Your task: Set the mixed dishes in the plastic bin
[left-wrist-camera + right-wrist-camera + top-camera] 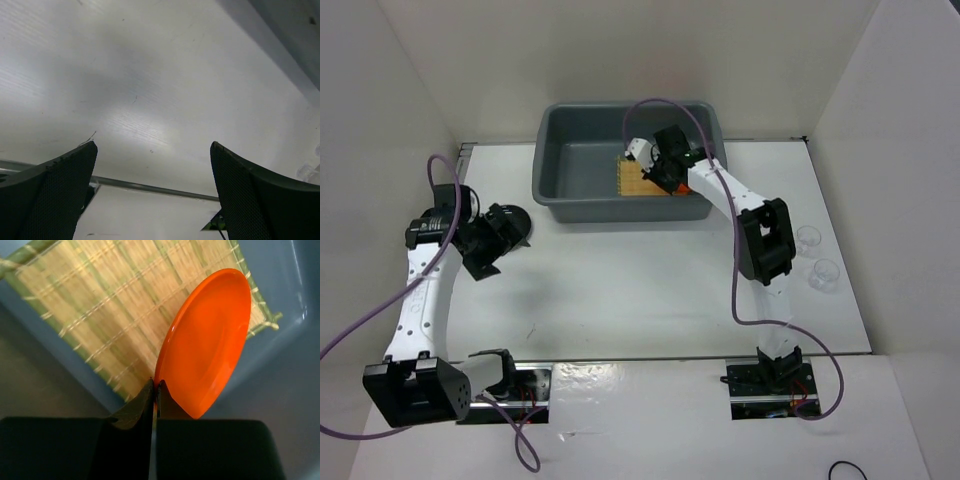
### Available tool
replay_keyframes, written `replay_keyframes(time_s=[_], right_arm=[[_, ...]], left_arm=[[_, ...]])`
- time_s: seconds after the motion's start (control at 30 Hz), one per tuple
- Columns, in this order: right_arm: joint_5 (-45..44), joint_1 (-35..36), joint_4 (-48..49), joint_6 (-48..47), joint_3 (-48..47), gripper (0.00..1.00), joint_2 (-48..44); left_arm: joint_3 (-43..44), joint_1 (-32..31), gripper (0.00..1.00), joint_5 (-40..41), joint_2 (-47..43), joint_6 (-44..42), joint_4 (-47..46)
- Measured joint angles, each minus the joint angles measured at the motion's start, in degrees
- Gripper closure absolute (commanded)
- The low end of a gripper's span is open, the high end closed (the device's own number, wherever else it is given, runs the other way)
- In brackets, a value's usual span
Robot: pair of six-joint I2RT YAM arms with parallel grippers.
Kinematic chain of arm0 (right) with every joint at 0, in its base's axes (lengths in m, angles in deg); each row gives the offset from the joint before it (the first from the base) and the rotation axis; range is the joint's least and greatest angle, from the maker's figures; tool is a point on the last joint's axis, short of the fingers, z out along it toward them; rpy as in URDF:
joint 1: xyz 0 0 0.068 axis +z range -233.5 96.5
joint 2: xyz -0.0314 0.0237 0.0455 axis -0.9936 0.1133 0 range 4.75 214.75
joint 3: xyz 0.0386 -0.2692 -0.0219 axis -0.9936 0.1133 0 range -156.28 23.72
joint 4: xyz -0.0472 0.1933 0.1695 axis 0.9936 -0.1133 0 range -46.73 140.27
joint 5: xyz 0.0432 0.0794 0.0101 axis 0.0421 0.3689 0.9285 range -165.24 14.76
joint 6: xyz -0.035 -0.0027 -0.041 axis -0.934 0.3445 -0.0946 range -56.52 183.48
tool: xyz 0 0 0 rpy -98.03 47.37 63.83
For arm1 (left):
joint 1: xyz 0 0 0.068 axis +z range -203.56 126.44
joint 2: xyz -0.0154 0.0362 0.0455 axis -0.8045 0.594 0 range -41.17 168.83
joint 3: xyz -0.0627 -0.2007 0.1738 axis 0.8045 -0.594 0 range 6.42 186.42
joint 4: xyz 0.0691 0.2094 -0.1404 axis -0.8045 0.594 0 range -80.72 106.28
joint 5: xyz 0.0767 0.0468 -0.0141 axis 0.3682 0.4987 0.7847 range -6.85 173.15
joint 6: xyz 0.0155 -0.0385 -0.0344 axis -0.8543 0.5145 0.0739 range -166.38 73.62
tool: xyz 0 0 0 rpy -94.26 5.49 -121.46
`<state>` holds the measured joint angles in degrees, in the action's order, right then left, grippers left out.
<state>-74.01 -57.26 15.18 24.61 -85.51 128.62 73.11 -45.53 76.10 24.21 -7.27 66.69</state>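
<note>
The blue-grey plastic bin (620, 208) stands at the back middle of the table. Inside it lies the square bamboo mat (636, 180), which fills the upper left of the right wrist view (110, 305). My right gripper (670, 172) is down in the bin, shut (157, 386) on the rim of the orange plate (210, 340), which hangs tilted over the mat. The black plate (523, 218) lies at the left of the table, partly hidden by my left gripper (498, 248). That gripper is open (152, 150) with only bare table between its fingers. Two clear cups (808, 238) (825, 274) stand at the right.
White walls enclose the table on the left, back and right. A metal rail (150, 187) runs along the table's edge in the left wrist view. The bin's grey wall (285, 405) lies close to the plate's right side.
</note>
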Motion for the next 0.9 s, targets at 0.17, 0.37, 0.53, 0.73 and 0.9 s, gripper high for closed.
replay_keyframes(time_s=[0.17, 0.37, 0.53, 0.73, 0.9], right_arm=[[0.3, 0.1, 1.7, -0.4, -1.2, 1.0, 3.3], [1.9, 0.5, 1.8, -1.0, -7.1, 0.83, 9.4], [4.7, 0.5, -1.0, 1.0, -14.7, 0.57, 13.4], [10.4, -1.5, -8.2, 7.6, -30.3, 0.25, 13.4], [14.5, -5.4, -11.4, 11.4, -30.7, 0.21, 4.4]], left_arm=[[-2.5, 2.9, 0.0, -2.1, -0.2, -0.1, 0.0], [-2.5, 4.0, 0.0, -3.2, -0.3, -0.2, 0.1], [-2.9, 6.1, 0.0, -4.7, 1.7, -1.0, -1.4], [-5.5, 10.6, 0.0, -7.1, 8.7, -1.5, -7.0], [-5.4, 12.1, 0.0, -8.0, 19.6, -1.9, -13.0]])
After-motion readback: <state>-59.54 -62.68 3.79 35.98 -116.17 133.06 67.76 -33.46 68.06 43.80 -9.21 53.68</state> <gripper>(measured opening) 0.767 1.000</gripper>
